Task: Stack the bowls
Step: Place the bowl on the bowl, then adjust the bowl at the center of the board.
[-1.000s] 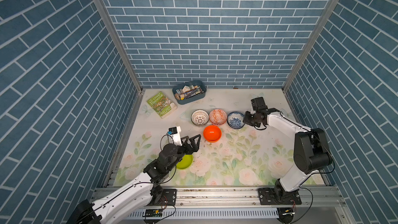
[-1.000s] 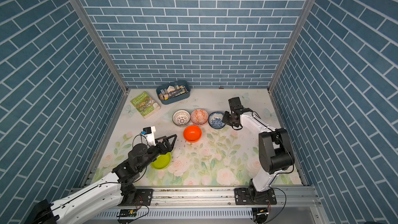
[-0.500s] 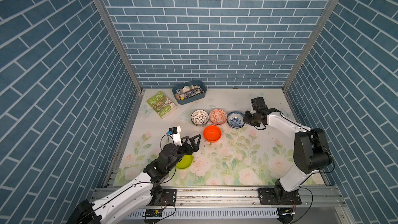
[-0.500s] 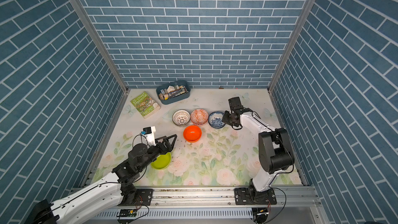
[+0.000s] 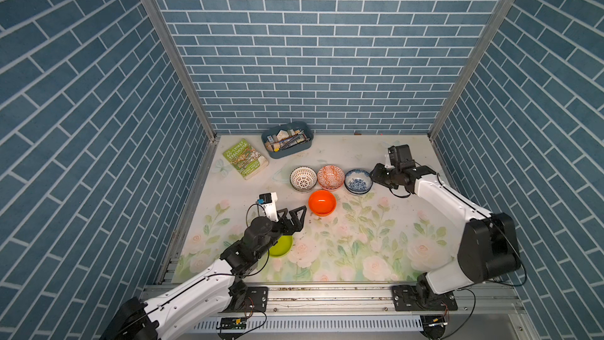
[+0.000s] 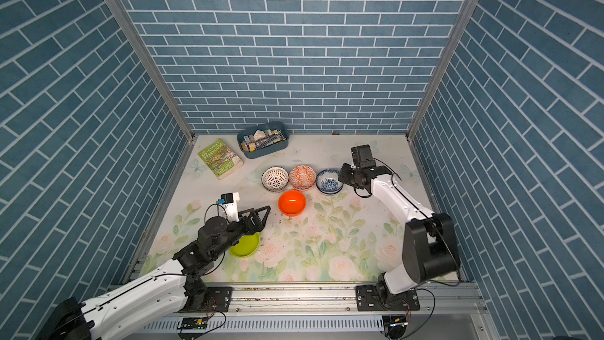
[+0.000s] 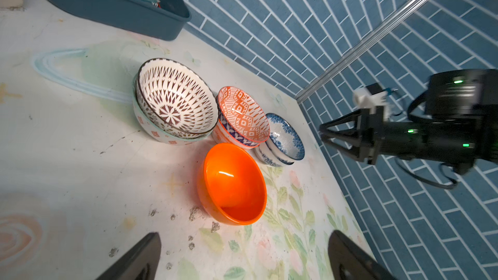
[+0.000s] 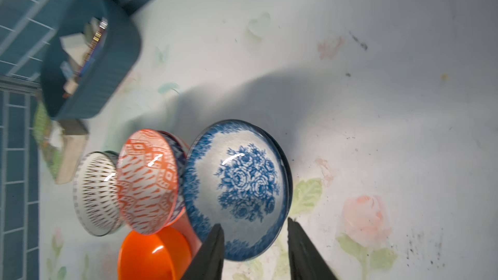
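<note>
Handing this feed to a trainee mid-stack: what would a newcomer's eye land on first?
The plain orange bowl glows alone mid-scene, in front of three stacks topped by a white lattice bowl, an orange-white patterned bowl and a blue-white floral bowl. The right gripper, jaws parted, is up above the floral bowl's rim; a lime green bowl peeks from under the left arm.

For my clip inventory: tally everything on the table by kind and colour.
Patterned round bowls: 6, nested in pairs
Plain orange bowl: 1
Plain lime-green bowl: 1
Green paperback book: 1
Blue rectangular tray of stationery: 1
Total: 10
</note>
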Available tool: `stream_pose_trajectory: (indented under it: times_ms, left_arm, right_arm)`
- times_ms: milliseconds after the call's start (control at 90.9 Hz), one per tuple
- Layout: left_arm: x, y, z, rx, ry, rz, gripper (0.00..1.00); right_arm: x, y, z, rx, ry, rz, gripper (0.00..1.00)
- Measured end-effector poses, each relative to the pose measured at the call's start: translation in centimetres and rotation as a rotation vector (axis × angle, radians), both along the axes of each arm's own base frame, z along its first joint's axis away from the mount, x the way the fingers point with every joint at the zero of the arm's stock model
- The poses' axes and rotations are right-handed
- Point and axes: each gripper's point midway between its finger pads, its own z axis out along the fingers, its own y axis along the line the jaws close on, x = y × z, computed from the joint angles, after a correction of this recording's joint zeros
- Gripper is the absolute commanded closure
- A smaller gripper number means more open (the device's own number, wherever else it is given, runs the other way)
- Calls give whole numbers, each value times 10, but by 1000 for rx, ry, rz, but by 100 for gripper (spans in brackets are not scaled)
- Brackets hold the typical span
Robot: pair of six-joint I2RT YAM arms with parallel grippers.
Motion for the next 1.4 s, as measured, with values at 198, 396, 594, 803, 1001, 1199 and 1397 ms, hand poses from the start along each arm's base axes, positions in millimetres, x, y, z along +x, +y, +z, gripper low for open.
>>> stream_pose_trajectory:
  times_ms: [198, 396, 594, 803, 1001, 1199, 1397]
  left_arm:
    - [17, -19, 5, 64, 72, -24, 12]
    - [37, -43, -1, 171, 185, -54, 27]
    - [43, -52, -17, 235, 296, -57, 36]
    - [44, -53, -40, 284, 398, -42, 36]
    - [44, -53, -53, 294, 438, -29, 35]
    - [50, -59, -76, 329, 470, -36, 35]
    - [61, -69, -86, 362, 473, -49, 37]
  right_arm:
    - [-49, 16, 10, 68, -129, 60, 52]
    - [-85, 19, -17, 109, -188, 75, 26]
    - [-83, 15, -2, 182, -285, 26, 1]
    - [-78, 15, 4, 201, -326, 14, 1]
    - [-75, 14, 1, 192, -323, 5, 1]
    - [-73, 16, -8, 181, -303, 6, 1]
    - [-73, 17, -10, 181, -296, 11, 0]
